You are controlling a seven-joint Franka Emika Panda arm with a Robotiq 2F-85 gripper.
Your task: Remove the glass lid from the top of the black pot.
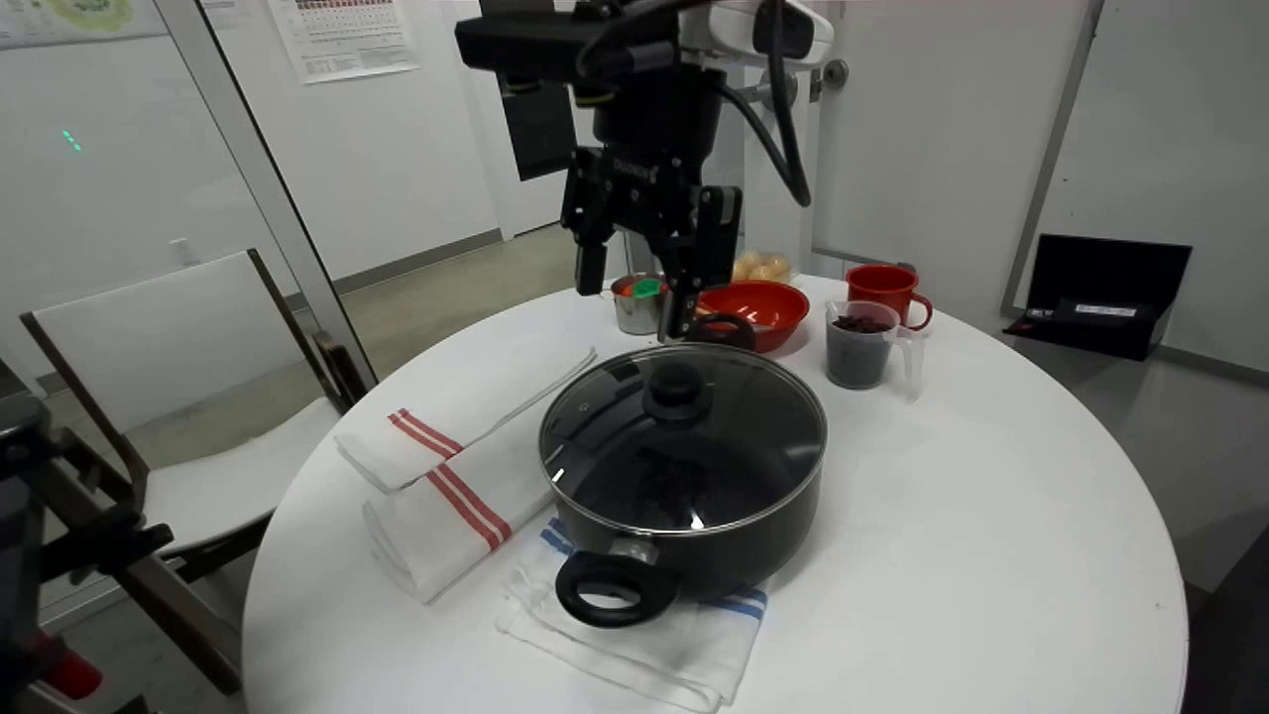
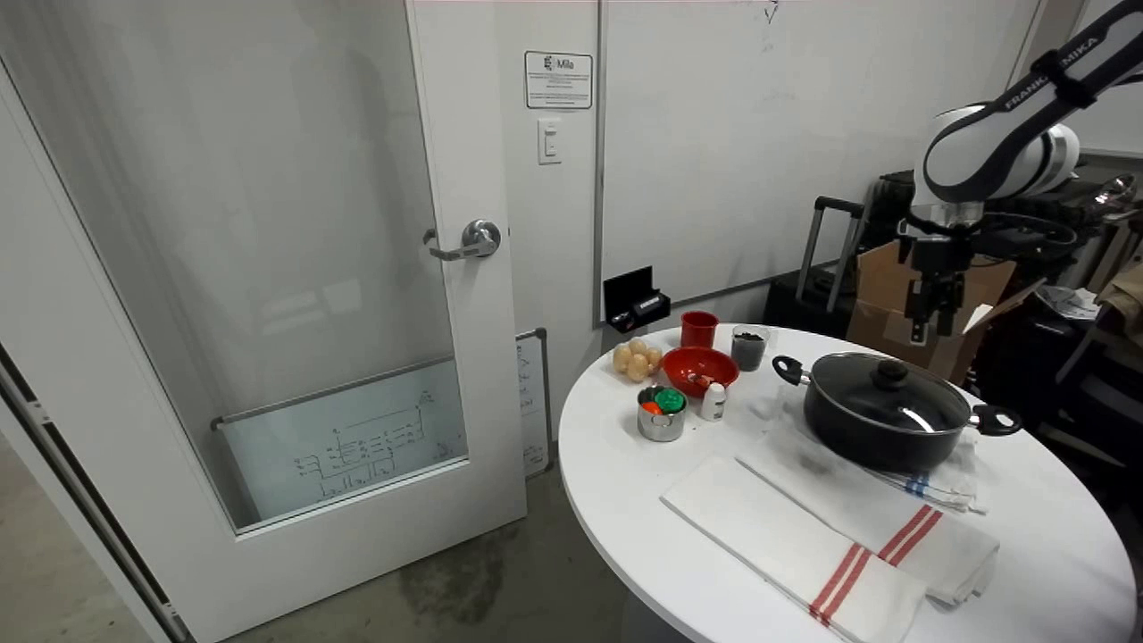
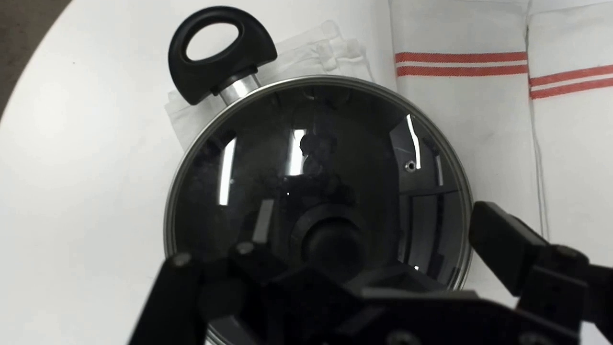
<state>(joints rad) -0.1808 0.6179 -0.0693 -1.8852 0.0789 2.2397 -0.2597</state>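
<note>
The glass lid [image 1: 684,458] sits level on the black pot [image 1: 750,557], its metal rim running around the pot's top and its black knob [image 1: 677,385] upright at the centre. In the wrist view, a small metal-ringed vent [image 3: 410,166] shows at 2 o'clock on the lid and one loop handle [image 3: 210,75] of the pot at 11 o'clock. The jaws hang above the lid in both exterior views, clear of the knob; they are spread wide and hold nothing. The arm [image 2: 969,170] stands above, at 1 o'clock from the lid in an exterior view.

In an exterior view, with the lid as the clock's centre, a folded cloth [image 1: 674,645] with blue stripes lies under the pot and sticks out at 6 o'clock. Two folded towels [image 1: 468,504], white with red stripes, lie side by side at 8 to 9 o'clock, the nearer one just beside the pot. Farther out, a metal cup [image 1: 635,315] with orange and green things in it stands between 11 and 12, a red bowl [image 1: 778,332] at 1, and pale round pieces [image 1: 761,267] behind that bowl. At 2 o'clock stand a clear measuring cup [image 1: 856,360] with dark contents and, just beyond it, a red mug [image 1: 882,294]. The round white table [image 1: 972,535] carries all these. Past its edge, at 9 o'clock, stands a chair [image 1: 183,342].
</note>
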